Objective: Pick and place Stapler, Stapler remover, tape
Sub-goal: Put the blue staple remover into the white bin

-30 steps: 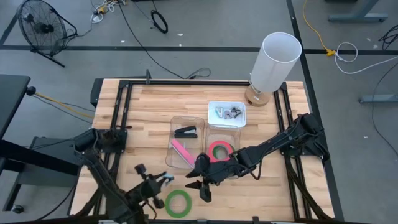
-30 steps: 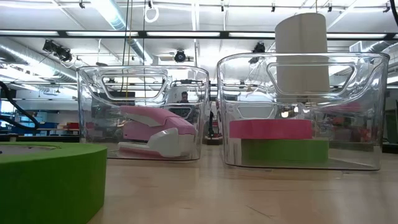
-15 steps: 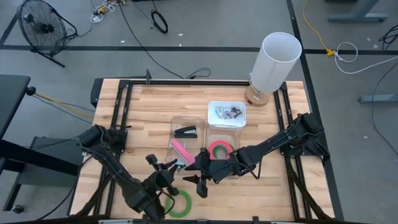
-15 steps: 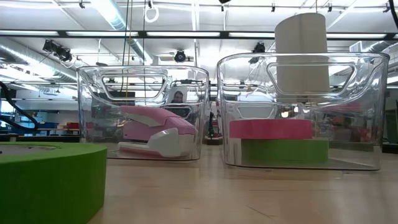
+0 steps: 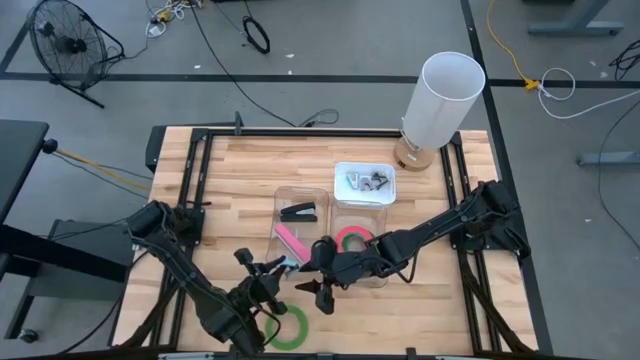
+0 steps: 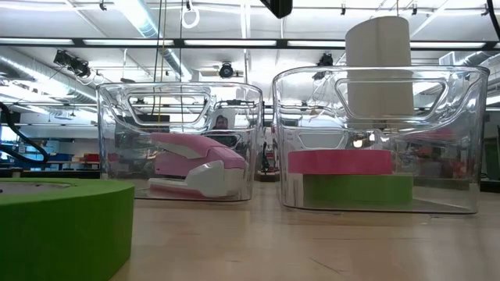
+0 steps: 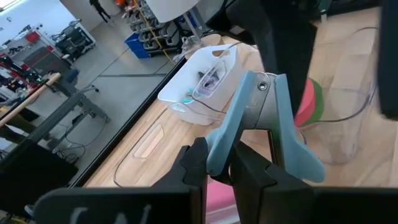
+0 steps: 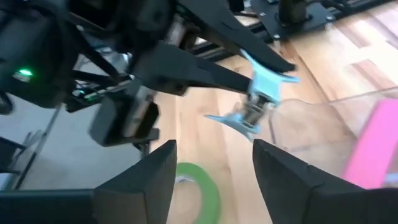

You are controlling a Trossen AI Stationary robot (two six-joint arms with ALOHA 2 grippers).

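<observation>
- Left hand (image 5: 272, 268): at the near middle of the table (image 5: 230, 180), just left of the near left clear bin (image 5: 298, 228); its fingers (image 7: 193, 163) are nearly closed on a light blue staple remover (image 7: 261, 124), which stands out beyond the fingertips above the table surface.
- Right hand (image 5: 318, 290): just right of the left hand and close to it, at the near edge of the two clear bins; its two dark fingers (image 8: 146, 180) stand apart with nothing between them. In the right wrist view the staple remover (image 8: 258, 99) shows ahead of these fingers, gripped by the other arm.
- Green tape roll (image 5: 287, 325): lies flat on the table near the front edge, just near of both hands and outside every bin; in the low view it fills the near left corner (image 6: 62, 226).
- Near right clear bin (image 5: 372, 262): holds a red-pink tape roll (image 5: 354, 240) stacked on a second green roll (image 6: 355, 190), as the low view shows through the wall.
- Near left clear bin: holds a pink stapler (image 5: 292, 243) towards its near end and a black stapler (image 5: 299, 211) towards its far end.
- White tray (image 5: 364, 184): stands far of the clear bins and contains small metal items too small to tell.
- White cylinder (image 5: 442, 98): stands on a wooden base at the far right of the table.
</observation>
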